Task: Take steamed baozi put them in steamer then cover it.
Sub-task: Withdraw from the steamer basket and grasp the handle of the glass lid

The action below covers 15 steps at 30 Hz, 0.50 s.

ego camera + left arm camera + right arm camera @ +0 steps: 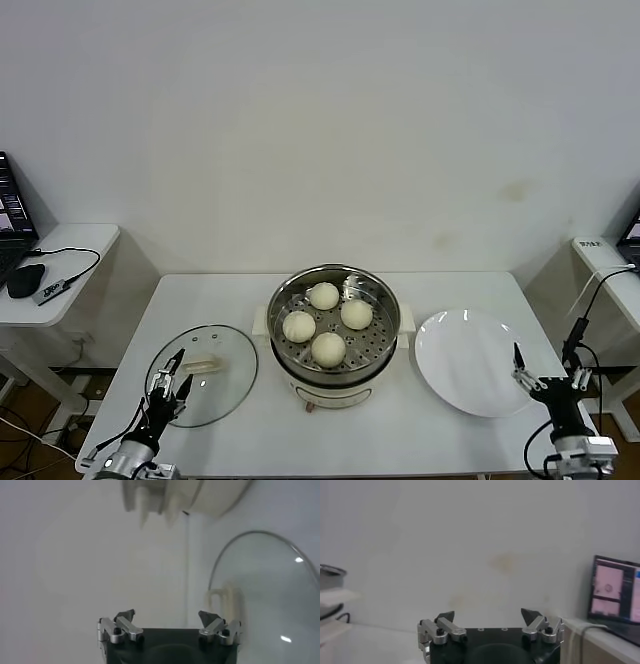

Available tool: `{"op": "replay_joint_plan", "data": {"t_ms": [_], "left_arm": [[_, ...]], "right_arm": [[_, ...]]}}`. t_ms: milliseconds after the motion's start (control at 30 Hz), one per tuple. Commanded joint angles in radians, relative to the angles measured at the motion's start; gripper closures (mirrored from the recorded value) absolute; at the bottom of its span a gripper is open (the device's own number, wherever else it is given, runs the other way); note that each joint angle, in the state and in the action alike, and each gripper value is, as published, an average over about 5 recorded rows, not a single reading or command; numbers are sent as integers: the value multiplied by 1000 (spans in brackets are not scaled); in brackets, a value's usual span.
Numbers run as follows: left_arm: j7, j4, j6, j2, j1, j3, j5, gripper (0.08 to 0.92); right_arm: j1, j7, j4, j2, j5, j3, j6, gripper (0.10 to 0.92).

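Both tools are raised well above the table at the near edge of the surface (450,430), fingers spread, holding nothing: left tool (171,380) over the near rim of the glass lid (215,372), right tool (545,372) just beside the white plate (470,360). Four steamed baozi (328,348) lie on the perforated tray inside the steamer (335,335), mid-surface between lid and plate. Steamer uncovered; lid flat on the surface to its left.

No legible text, label, brand or number in any view. Laptop screen (615,591) at the side shows pink window panels; any characters on it are too small to read. White tag (597,243) on the side table: markings unreadable.
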State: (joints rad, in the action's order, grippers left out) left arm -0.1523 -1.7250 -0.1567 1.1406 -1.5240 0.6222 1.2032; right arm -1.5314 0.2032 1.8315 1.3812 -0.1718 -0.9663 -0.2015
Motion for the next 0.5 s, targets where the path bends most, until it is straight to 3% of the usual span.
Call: {"op": "replay_joint_plan", "data": {"t_ms": [33, 500], "left_arm": [[44, 85, 5, -11, 92, -23, 116, 177], [57, 197, 24, -3, 252, -72, 114, 177]], "right_arm": [[-40, 9, 6, 42, 19, -35, -19, 203], [-39, 18, 2, 54, 37, -30, -25, 203]]}}
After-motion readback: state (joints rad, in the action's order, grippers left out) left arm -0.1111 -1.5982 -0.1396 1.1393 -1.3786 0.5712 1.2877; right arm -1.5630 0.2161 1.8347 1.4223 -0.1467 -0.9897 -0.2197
